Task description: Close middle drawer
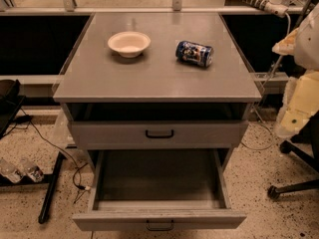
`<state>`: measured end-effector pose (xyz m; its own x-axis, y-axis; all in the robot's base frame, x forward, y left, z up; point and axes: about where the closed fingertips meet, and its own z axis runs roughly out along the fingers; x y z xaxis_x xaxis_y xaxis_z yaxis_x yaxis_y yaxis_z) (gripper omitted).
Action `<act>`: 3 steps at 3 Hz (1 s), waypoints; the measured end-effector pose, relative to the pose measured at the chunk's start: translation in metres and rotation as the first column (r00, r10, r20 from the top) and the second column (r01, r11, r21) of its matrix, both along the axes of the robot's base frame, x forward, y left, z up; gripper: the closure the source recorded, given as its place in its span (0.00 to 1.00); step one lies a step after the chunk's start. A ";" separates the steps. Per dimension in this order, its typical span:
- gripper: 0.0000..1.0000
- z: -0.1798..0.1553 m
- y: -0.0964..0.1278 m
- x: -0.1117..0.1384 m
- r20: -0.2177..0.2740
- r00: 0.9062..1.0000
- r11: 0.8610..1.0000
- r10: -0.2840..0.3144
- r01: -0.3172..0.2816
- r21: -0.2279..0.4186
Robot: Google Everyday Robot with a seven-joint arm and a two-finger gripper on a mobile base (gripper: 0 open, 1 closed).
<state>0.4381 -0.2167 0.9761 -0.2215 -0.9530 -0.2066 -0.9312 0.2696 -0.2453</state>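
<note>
The grey cabinet (154, 78) stands in the middle of the camera view. The middle drawer (159, 219) is pulled far out toward me. It is a wide, shallow grey box with a small black handle (160, 226) on its flat front, and its inside (157, 176) is empty. Above it, the taller-fronted top drawer (158, 133) stands slightly out. The lowest drawer is hidden under the open one. My gripper (295, 108) is a pale shape with the arm at the right edge, higher than the top drawer and well to the right of the cabinet, touching nothing.
A cream bowl (128, 43) and a blue can (194, 53) lying on its side rest on the cabinet top. A chair's wheeled base (294, 185) is at the right. Cables and a black bar (50, 188) lie on the speckled floor at the left, by plastic bottles (20, 171).
</note>
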 end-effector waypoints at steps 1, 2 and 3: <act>0.00 0.000 0.000 0.000 0.000 1.000 1.000 0.000 0.000 0.000; 0.00 -0.013 0.002 -0.006 0.017 1.000 1.000 0.010 -0.010 -0.018; 0.00 -0.056 0.006 -0.018 -0.008 1.000 1.000 0.024 -0.024 -0.004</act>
<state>0.4202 -0.2104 0.9199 -0.2003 -0.9588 -0.2013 -0.9392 0.2464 -0.2390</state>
